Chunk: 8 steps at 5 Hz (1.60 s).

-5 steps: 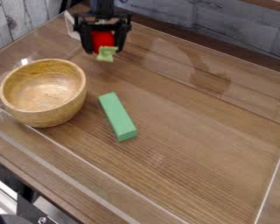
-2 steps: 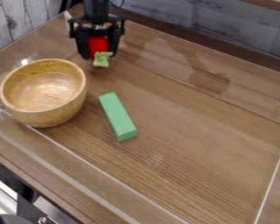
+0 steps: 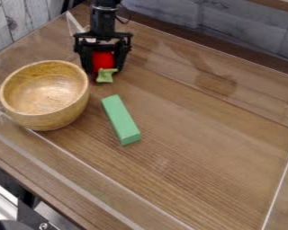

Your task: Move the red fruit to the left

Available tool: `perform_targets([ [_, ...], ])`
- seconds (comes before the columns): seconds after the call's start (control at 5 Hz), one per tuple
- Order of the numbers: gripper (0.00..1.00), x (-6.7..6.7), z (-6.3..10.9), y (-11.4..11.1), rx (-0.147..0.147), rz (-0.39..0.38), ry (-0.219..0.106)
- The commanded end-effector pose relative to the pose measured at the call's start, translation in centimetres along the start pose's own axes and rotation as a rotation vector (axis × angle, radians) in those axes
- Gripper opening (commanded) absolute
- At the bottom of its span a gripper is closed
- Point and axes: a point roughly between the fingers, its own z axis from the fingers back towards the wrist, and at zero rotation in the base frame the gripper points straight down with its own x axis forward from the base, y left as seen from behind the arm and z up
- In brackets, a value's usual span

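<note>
The small round bright-red toy fruit with a light green leaf lies near the far edge of the scene, its leaf end toward the near side, just beyond the round yellow wooden bowl. The black metal two-fingered tool is above and around it, one finger to either side; the fingers stand apart by about the fruit's width. Whether they press on it or merely flank it cannot be told.

The step in hand is judged to be securing and shifting the fruit. It calls for fingers centred on the round body, clear of the leaf, a gentle and even squeeze, and a confirmed grip before any lift. A low, level travel leftward would limit rolling.

The bowl's rim is the nearest obstacle; the path should pass beyond it. The brown wooden counter shows bare surface left of the fruit, though narrowing toward its edge. The green rectangular block lies nearer the camera, apart from that path.
</note>
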Motion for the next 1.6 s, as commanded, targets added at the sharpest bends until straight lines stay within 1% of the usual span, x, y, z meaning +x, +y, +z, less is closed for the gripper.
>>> perform_targets([
  [0.0,1.00,-0.2,4.4,-0.5,-0.070,0.058,-0.069],
  [0.2,1.00,0.2,4.6,-1.2,-0.085,0.125,-0.051],
  [0.4,1.00,1.0,5.2,-1.1,-0.078,0.103,-0.048],
  [0.6,1.00,1.7,5.0,-0.5,-0.060,0.089,-0.051],
  [0.8,1.00,2.4,3.2,-0.9,-0.052,0.150,-0.038],
  [1.0,1.00,2.7,2.0,-1.2,-0.050,0.203,-0.021],
  [1.4,1.00,0.4,5.0,0.9,-0.046,0.086,-0.020],
])
